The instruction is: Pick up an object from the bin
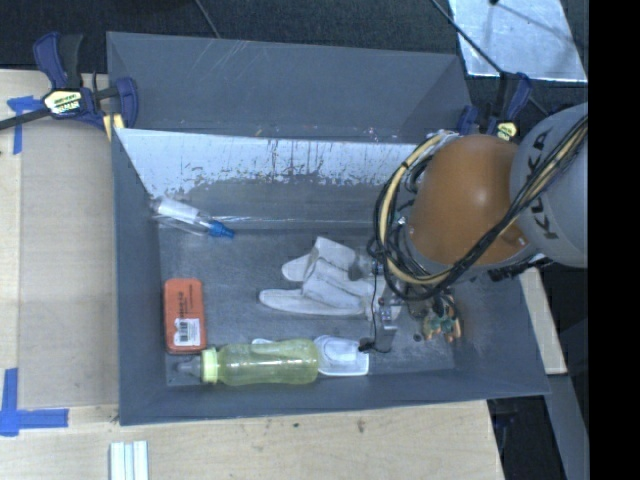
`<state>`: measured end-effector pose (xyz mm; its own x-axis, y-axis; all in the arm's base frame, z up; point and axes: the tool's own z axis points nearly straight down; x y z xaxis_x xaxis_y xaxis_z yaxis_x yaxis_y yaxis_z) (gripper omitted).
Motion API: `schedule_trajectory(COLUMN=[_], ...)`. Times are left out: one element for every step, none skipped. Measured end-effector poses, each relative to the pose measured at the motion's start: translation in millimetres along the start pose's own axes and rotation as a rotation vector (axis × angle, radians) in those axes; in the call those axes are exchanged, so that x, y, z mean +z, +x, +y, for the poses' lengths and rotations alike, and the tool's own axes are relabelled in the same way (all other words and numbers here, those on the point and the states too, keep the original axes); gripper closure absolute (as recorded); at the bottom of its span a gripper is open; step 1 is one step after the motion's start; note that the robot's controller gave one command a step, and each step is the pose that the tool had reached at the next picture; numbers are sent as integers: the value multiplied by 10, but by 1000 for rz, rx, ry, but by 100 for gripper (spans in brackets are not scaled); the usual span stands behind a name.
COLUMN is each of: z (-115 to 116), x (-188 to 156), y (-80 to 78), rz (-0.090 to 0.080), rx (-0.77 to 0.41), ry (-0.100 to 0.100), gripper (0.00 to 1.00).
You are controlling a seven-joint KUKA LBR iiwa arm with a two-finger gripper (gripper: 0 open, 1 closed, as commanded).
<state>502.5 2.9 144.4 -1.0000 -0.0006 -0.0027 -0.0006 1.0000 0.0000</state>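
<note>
Hand, its grip impossible to tell, hangs beside crumpled pale cloth and translucent yellowish bottle.

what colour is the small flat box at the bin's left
Orange-red box with a white label, seen in the camera view.

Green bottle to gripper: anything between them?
Yes. The camera view shows a clear plastic piece lying between the green bottle and the gripper, beside the bottle's right end.
</note>
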Motion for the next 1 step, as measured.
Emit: schedule_trajectory(z=[140], x=[444], y=[-210], rz=[-4], rx=[-29], ry=[1], gripper=[0])
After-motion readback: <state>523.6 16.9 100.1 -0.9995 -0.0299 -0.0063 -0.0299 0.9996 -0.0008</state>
